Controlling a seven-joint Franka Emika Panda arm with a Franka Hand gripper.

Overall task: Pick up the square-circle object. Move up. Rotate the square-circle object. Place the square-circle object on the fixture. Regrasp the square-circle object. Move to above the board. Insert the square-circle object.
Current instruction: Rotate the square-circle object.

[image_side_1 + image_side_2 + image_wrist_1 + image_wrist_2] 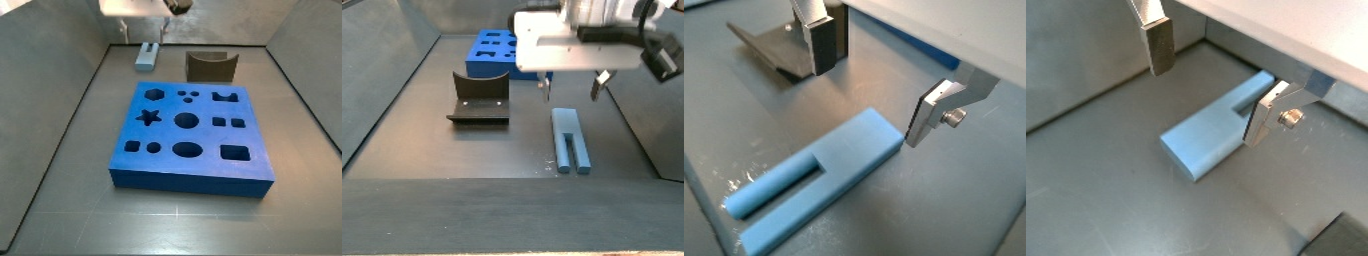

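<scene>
You had the gripper (572,90) open above the pale blue square-circle object (571,140), right of the fixture (480,98), near the wall

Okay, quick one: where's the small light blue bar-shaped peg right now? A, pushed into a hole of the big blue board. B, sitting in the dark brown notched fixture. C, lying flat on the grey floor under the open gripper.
C: the light blue bar-shaped peg lies flat on the grey floor, with the gripper open above its far end and neither finger touching it.
</scene>
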